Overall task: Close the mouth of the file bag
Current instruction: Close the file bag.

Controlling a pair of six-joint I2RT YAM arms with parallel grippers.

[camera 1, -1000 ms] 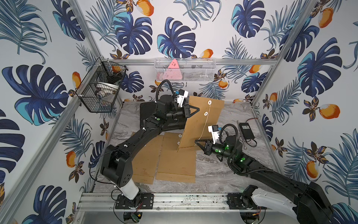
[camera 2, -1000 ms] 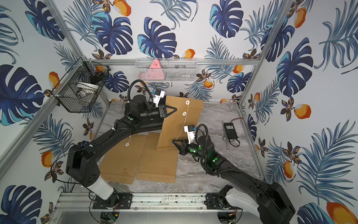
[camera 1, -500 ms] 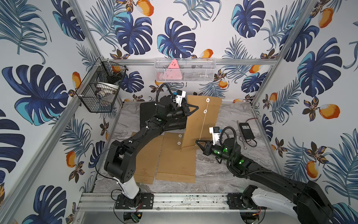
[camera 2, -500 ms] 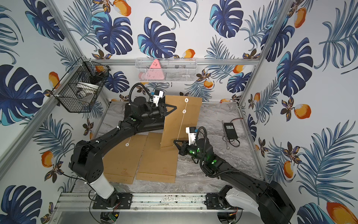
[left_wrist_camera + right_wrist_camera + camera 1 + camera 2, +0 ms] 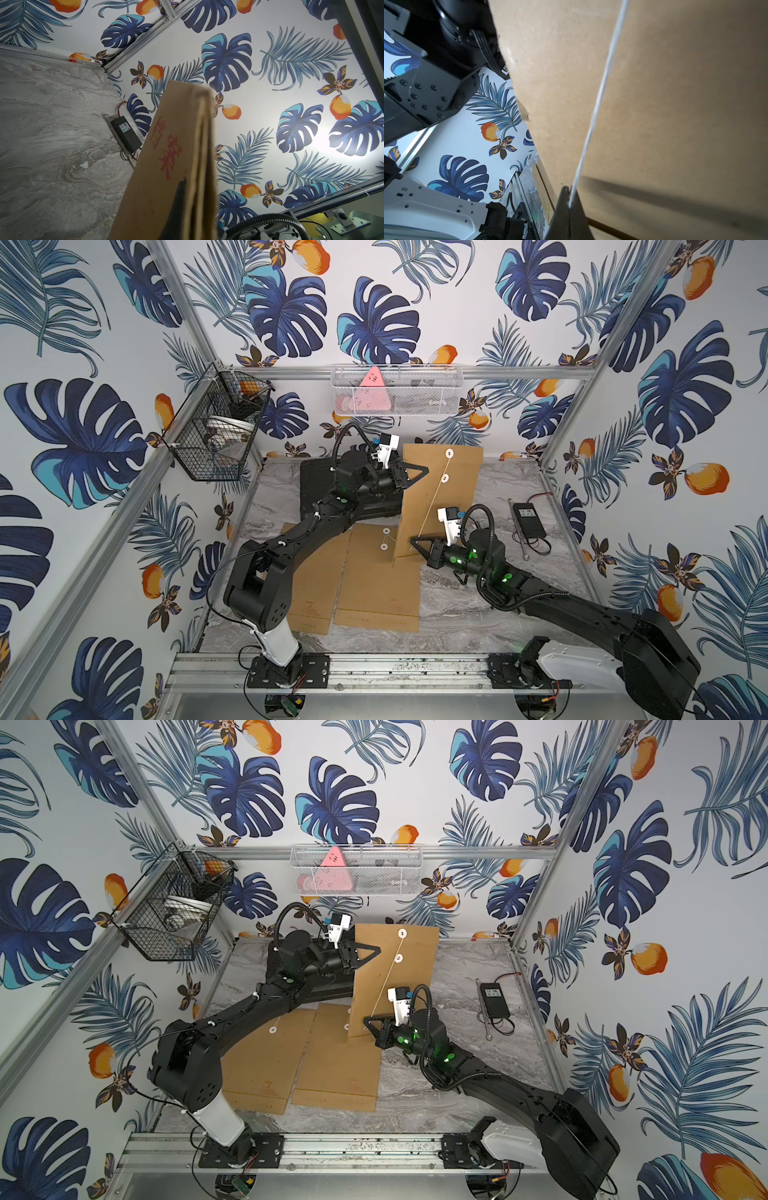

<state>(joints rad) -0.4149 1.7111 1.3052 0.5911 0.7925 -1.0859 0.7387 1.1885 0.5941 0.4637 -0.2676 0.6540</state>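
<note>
Brown kraft-paper file bag point(image 5: 453, 497) stands upright over the grey marble desk point(image 5: 478, 597), toward the back wall. In both top views the bag's point(image 5: 411, 986) lower edge sits at the far end of a flat brown paper bag point(image 5: 380, 585) lying on the desk; we can't tell if they touch. Left jaws are closed on the upright bag's left vertical edge, high up near the top corner. In left wrist view we see the bag point(image 5: 199, 145) edge-on, w/ red printed characters on one face & a dark fingertip point(image 5: 178, 191) pressed on that face. Right jaws are closed on the free end of the thin white string point(image 5: 432, 497), just beside the bag's lower left corner; right wrist view shows the string point(image 5: 600, 91) running straight into the pinched tips. String is taut, from the upper white round disc point(image 5: 449, 453) down past the lower white round disc point(image 5: 444, 477), touching or just beside it; we can't tell if it's looped round either. Second flat brown paper bag point(image 5: 316, 585) lies beside the first, partly under the left arm point(image 5: 291, 535). Black power adapter point(image 5: 528, 519) lies near the right wall, well apart from the upright bag
</note>
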